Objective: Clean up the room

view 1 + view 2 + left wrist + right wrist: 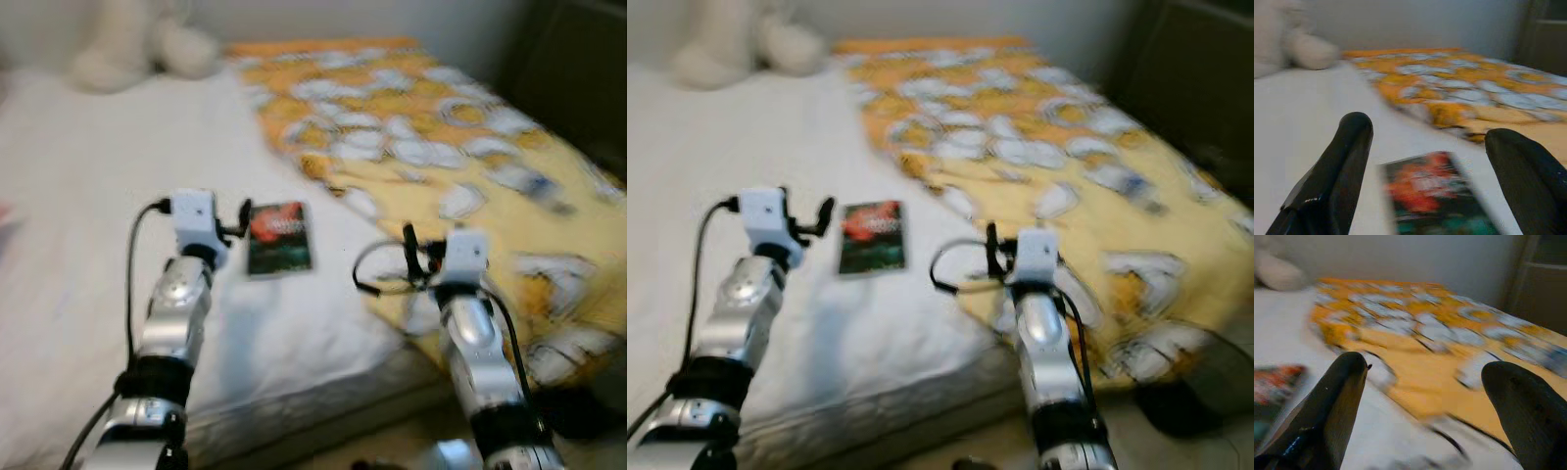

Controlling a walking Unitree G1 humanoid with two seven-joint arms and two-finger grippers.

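Note:
A thin book (280, 238) with a red and dark cover lies flat on the white sheet (78, 196) of a bed. My left gripper (237, 227) hovers just left of the book, open and holding nothing. The left wrist view has the book (1435, 200) low between the two spread fingers (1347, 156). My right gripper (411, 259) hangs open over the near edge of a yellow blanket (431, 127) with white patches, to the right of the book. In the right wrist view the blanket (1420, 347) lies ahead of the open fingers (1337, 396). All views are blurred.
A pale stuffed toy (137, 44) rests at the head of the bed by the wall. The mattress edge (323, 401) runs beneath my arms. Dark furniture (578, 78) stands beyond the bed on the right.

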